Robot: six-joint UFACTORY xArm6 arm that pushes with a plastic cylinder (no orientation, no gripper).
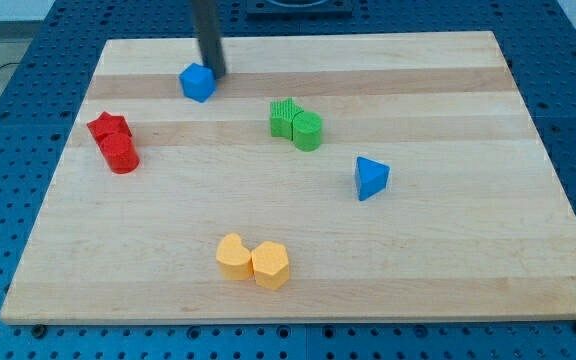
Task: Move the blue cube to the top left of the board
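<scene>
So my tip [217,74] sits touching the blue cube [197,82] at its 2 o'clock, no gripper here to report, and the cube's already near the board's [448,270] 11 o'clock area, just needing more shove toward 9 o'clock.

Single raised view from the board's [298,270] near edge, angled down across its whole top.

Pale, smooth wooden board [388,260] with visible grain; matt plastic-looking blue cube [197,83]; ribbed green blocks [297,124].
</scene>
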